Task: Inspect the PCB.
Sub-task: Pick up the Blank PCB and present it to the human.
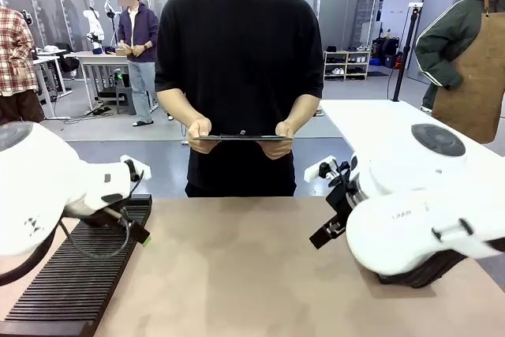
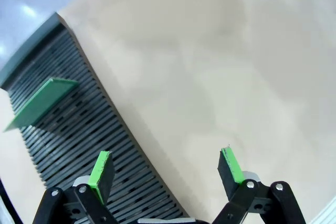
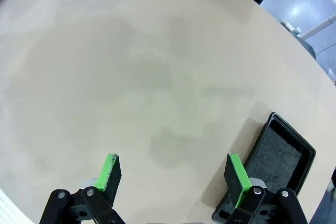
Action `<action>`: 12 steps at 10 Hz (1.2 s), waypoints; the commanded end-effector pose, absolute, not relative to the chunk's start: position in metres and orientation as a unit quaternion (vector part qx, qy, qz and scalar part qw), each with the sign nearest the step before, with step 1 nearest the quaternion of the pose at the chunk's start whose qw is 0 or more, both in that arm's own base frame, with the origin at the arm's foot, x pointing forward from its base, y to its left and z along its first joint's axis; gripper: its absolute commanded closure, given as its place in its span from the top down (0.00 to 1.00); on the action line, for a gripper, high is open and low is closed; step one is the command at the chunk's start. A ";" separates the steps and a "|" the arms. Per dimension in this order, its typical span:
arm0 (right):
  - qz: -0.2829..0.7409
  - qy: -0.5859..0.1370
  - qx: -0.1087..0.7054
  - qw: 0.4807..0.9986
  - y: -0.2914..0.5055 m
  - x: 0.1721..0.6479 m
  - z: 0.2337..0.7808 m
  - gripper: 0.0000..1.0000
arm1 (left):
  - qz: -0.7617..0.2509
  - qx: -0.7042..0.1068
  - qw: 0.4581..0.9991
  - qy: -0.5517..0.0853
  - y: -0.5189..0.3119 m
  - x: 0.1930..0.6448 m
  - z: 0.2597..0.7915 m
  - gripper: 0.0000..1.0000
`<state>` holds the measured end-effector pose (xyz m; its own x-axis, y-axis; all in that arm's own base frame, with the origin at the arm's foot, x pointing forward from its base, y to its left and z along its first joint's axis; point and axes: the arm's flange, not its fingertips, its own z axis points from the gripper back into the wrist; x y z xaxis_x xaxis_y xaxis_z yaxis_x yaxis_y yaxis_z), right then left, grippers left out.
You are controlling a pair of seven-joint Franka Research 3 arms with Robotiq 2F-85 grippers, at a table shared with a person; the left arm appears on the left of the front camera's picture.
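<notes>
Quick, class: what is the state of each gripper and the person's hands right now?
Left gripper: open, empty.
Right gripper: open, empty.
Person's hands: holding a clipboard.

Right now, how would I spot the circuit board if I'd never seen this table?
Find the black slotted rack along one side of the tan table. A thin green PCB leans in its slots. It is a flat board, unlike the small green pads on the left end effector.

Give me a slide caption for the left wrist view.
Open left gripper above the table, beside a slotted rack holding a tilted green PCB.
</notes>
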<state>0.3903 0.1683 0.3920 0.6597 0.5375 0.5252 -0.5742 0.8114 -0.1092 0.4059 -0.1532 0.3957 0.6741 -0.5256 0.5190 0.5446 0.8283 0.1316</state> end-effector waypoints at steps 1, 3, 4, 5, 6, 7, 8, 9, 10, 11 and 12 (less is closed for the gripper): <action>0.283 -0.249 0.060 0.924 0.144 0.384 0.450 1.00 | -0.293 -0.059 0.924 -0.237 -0.145 0.407 0.450 1.00; 0.268 -0.198 0.123 0.935 0.115 0.376 0.494 1.00 | -0.289 -0.122 0.930 -0.192 -0.129 0.400 0.493 1.00; 0.268 -0.176 0.174 0.931 0.093 0.366 0.513 1.00 | -0.279 -0.160 0.927 -0.195 -0.114 0.392 0.518 1.00; 0.250 -0.168 0.227 0.926 0.064 0.350 0.532 1.00 | -0.279 -0.196 0.920 -0.193 -0.089 0.376 0.545 1.00; 0.239 -0.173 0.273 0.916 0.036 0.334 0.545 1.00 | -0.273 -0.222 0.915 -0.197 -0.059 0.357 0.560 1.00; 0.226 -0.196 0.322 0.898 0.009 0.317 0.552 1.00 | -0.253 -0.263 0.905 -0.216 -0.029 0.341 0.572 1.00; 0.213 -0.217 0.358 0.883 -0.015 0.301 0.555 1.00 | -0.225 -0.303 0.898 -0.227 0.002 0.324 0.578 1.00; 0.201 -0.236 0.390 0.867 -0.037 0.282 0.553 1.00 | -0.189 -0.336 0.893 -0.233 0.033 0.306 0.578 1.00; 0.190 -0.248 0.416 0.854 -0.056 0.269 0.550 1.00 | -0.168 -0.361 0.883 -0.248 0.059 0.291 0.574 1.00; 0.173 -0.253 0.434 0.847 -0.075 0.257 0.544 1.00 | -0.141 -0.386 0.869 -0.275 0.081 0.277 0.569 1.00; 0.150 -0.263 0.444 0.843 -0.093 0.248 0.538 1.00 | -0.124 -0.400 0.860 -0.292 0.096 0.266 0.559 1.00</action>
